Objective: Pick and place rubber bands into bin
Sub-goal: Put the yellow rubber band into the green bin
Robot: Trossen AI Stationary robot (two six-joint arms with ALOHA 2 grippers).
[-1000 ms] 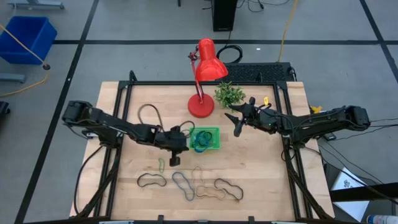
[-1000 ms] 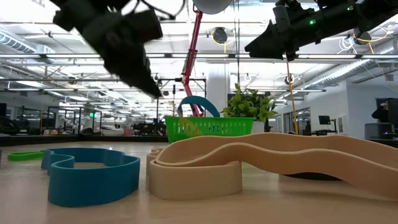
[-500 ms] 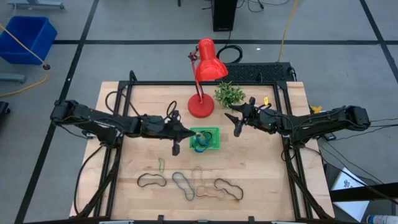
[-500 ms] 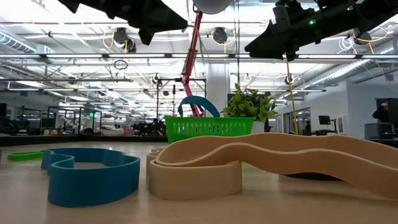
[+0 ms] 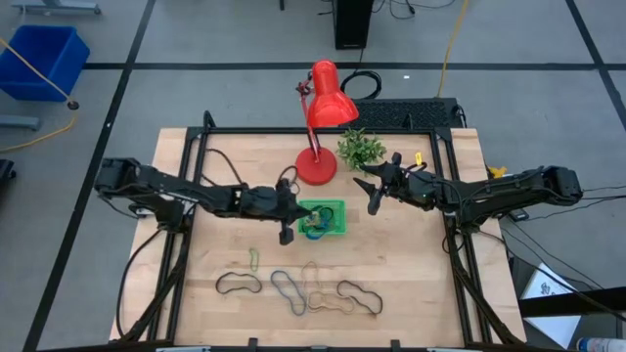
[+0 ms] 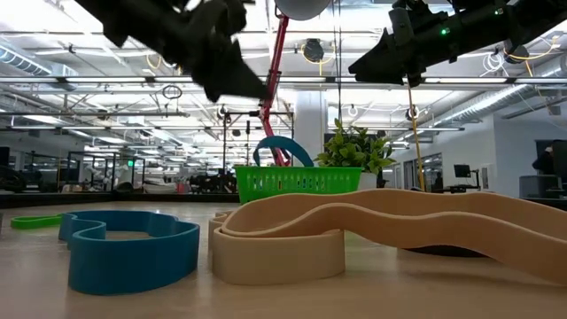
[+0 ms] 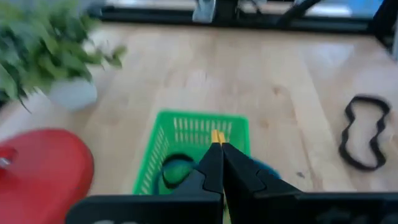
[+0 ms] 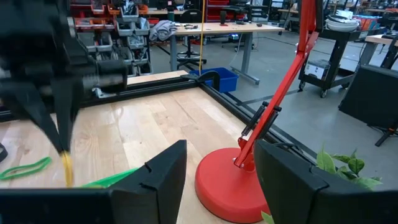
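While the left gripper (image 5: 286,233) hangs clenched on a tan rubber band (image 7: 216,136) at the green bin's (image 5: 337,208) left rim, centre it over the bin before releasing (right gripper (image 5: 373,198) waits, spread, empty).

left pincer (image 5: 287,235) closed, raised, right pincer (image 5: 373,198) spread, raised
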